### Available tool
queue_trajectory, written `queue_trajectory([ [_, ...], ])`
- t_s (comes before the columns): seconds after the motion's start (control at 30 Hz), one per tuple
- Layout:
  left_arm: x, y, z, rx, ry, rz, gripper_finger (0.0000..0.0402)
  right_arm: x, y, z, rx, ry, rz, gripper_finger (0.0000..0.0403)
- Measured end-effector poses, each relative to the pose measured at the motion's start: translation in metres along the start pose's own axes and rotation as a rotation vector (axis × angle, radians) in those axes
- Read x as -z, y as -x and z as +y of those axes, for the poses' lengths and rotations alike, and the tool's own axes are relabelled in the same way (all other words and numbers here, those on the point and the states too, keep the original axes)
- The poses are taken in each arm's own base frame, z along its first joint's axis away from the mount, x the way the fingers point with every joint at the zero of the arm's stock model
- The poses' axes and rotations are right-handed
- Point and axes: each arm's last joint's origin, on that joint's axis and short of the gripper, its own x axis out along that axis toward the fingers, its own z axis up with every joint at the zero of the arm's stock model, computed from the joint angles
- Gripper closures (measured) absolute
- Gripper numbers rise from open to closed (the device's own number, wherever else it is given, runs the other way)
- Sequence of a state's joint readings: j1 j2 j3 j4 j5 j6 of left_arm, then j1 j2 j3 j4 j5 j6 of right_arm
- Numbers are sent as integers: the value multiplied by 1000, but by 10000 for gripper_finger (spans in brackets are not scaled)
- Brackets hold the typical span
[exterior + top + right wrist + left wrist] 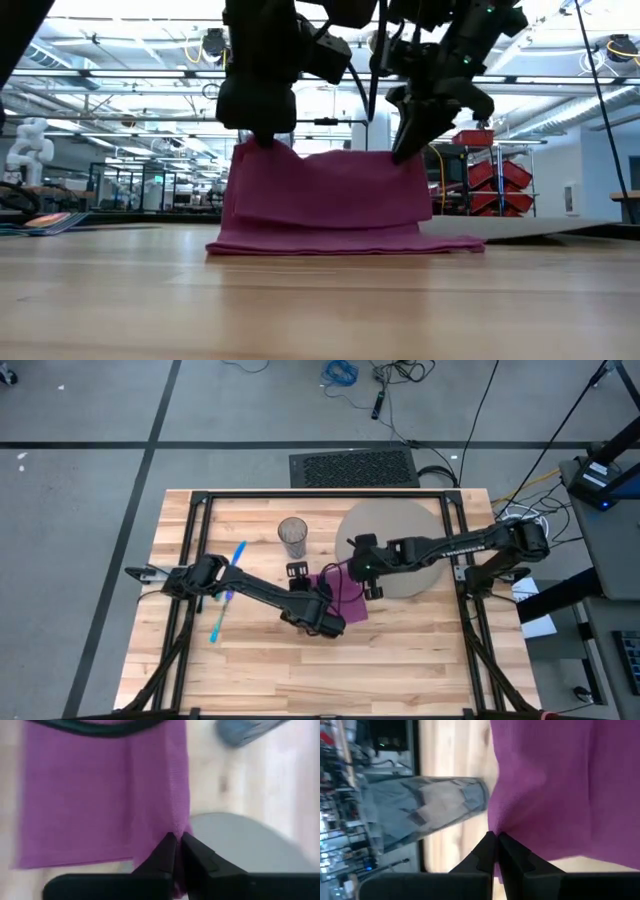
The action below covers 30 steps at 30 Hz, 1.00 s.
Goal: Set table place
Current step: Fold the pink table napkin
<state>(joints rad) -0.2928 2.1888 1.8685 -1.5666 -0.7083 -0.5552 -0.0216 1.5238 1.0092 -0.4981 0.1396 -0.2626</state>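
The purple napkin [325, 200] stands up between my two grippers near the table's middle [345, 598]; its lower part lies on the table [280, 660]. My left gripper [262, 140] is shut on one upper corner, my right gripper [408, 150] on the other. The clear glass [292, 537] stands upright on the table, beyond the napkin. The round grey-tan mat [400, 535] lies flat at the far right. Blue and pink cutlery [228, 592] lies on the table at the left. No red plate shows. My left gripper pinches the napkin's upper corner [496, 827] between its two fingertips [487, 845], coming from above. The cloth hangs below, its lower part on the table. My right gripper pinches the other upper corner [178, 827] between its fingertips [167, 845], from above. The top edge [335, 155] spans between the two holds, the bottom fold [340, 245] on the table.
The table's black frame rails [200, 510] run along the far and side edges. The napkin's right side overlaps the mat's near edge [250, 840]. Bare wood [400, 660] lies toward the near edge.
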Motion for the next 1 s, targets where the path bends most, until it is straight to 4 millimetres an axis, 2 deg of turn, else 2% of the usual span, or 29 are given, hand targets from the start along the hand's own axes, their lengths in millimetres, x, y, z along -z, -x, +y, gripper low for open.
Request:
queue_trajectory([
  [0.13,0,-12,-13,156,-51,49,397,8,-2,-3,-223,-93,25,373],
  [0.23,3,-22,-25,228,-85,67,378,15,-2,2,-263,-100,98,339],
  [0.37,10,-26,-34,215,-60,80,343,13,-1,11,-278,-93,98,297],
  [0.6,18,-12,-49,221,-62,42,308,8,3,33,-313,-47,92,270],
  [0.87,22,11,-74,298,-54,-96,305,6,7,53,-341,-17,107,268],
  [1.0,29,14,-74,219,-17,-92,305,6,8,56,-329,-20,109,268],
])
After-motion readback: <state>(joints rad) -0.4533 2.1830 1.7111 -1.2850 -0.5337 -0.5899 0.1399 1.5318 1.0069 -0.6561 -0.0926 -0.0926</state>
